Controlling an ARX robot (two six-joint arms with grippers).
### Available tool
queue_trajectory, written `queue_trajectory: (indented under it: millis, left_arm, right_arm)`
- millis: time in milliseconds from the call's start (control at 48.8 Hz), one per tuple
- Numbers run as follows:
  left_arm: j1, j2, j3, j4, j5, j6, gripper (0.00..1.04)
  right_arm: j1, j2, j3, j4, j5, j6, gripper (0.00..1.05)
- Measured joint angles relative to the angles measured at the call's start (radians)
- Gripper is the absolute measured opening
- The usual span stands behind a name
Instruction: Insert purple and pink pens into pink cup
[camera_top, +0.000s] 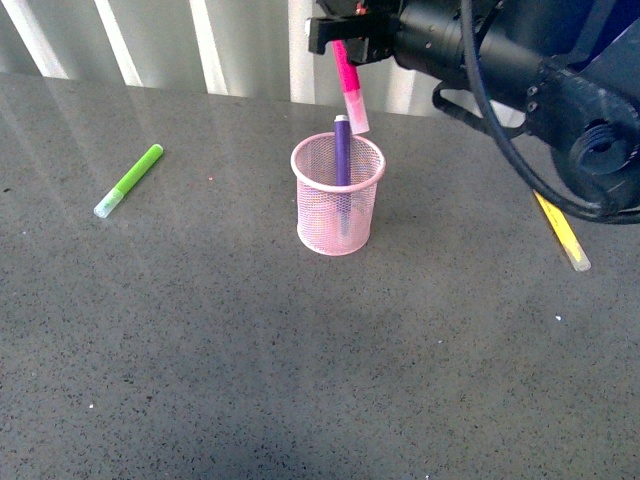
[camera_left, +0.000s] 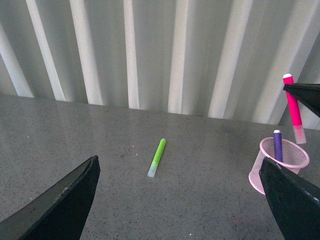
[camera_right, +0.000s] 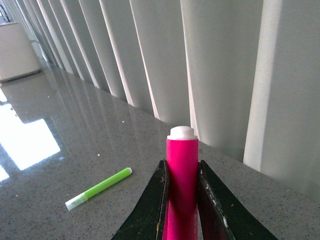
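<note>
- Surface (camera_top: 250, 380) – grey, speckled.
- Pink cup (camera_top: 318, 215) – upright at mid-surface. It holds the purple pen (camera_top: 342, 150), which stands near-vertical against the far wall with its top above the rim.
- Green marker (camera_top: 128, 181) – flat on the surface, well to the cup's left.
- Yellow marker (camera_top: 562, 232) – flat, well to the cup's right, partly behind the right arm.
- Left end effector (camera_left: 178, 162) – fingers spread wide, nothing between them.
- Right end effector (camera_top: 342, 42) – arm reaches in from the right, above and behind the cup, fingers pinching the pink pen (camera_top: 349, 85).
- Pink pen – hangs tilted, pale cap downward. The cap is above the cup's far rim, just beside the purple pen's top.
</note>
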Motion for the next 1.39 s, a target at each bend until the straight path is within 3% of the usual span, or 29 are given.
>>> queue_trajectory:
  millis: [738,963,1168,1229,1393]
  left_arm:
    - [0.000,0.000,0.000,0.000,0.000,0.000,0.98]
    - [0.000,0.000,0.000,0.000,0.000,0.000,0.98]
    - [0.000,0.000,0.000,0.000,0.000,0.000,0.98]
    - [0.000,0.000,0.000,0.000,0.000,0.000,0.98]
    - [0.000,0.000,0.000,0.000,0.000,0.000,0.98]
  right_arm:
    - [0.021,0.144,0.082,-0.005,-0.025,0.015,0.12]
    - [0.019,0.144,0.082,-0.008,-0.037,0.024,0.62]
    - [0.008,0.138,0.074,-0.008,-0.035,0.028,0.94]
    - [0.005,0.128,0.065,-0.006,-0.033,0.033,1.00]
    - [-0.003,0.066,0.031,-0.006,-0.017,0.032,0.98]
